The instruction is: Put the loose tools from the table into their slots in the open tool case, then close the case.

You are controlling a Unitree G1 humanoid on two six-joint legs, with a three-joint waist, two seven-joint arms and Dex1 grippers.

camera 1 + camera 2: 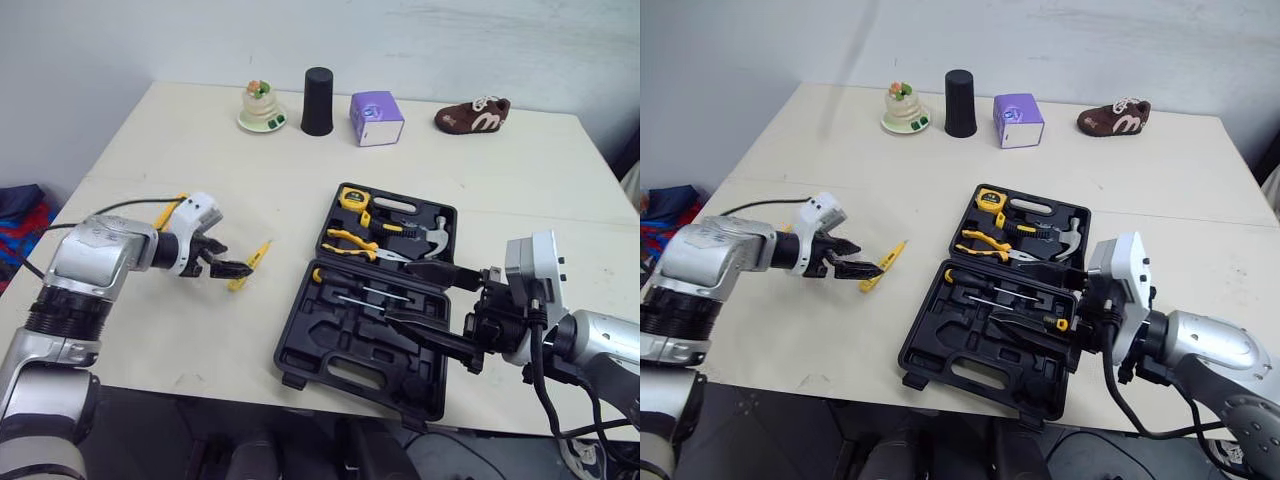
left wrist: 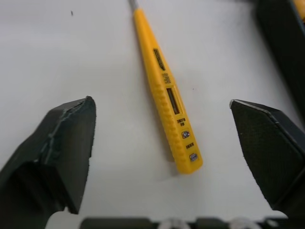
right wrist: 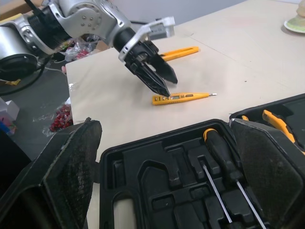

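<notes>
Status: roughly mid-task, as judged. The tool case [image 1: 340, 352] lies open on the desk [image 1: 200, 130], right of centre.

- Far half: tape measure [image 1: 352, 197], pliers [image 1: 350, 240] and hammer [image 1: 432, 238] are seated.
- Near half: two screwdrivers [image 1: 350, 290] are slotted. Several moulded recesses beside and in front of them are seen empty.

Left to stow:
- A yellow tester pen [image 2: 167, 95] is lying flat on the desk, just left of the case and not touching it.
- A second yellow tool [image 3: 178, 52] is seen on the desk by the left arm, on the side away from the case. It looks like a utility knife.

The left gripper [image 1: 235, 268] is poised low over the pen's butt end, jaws apart, with the pen lined up between them. No contact is seen and nothing is gripped. The right gripper [image 1: 402, 293] is held over the near half of the case, jaws wide apart and empty.

Remaining, as judged: the pen is to be grasped and seated, the second tool likewise, then the lid folded shut. Which recess fits the pen can't be told. Closing has not been started.
</notes>
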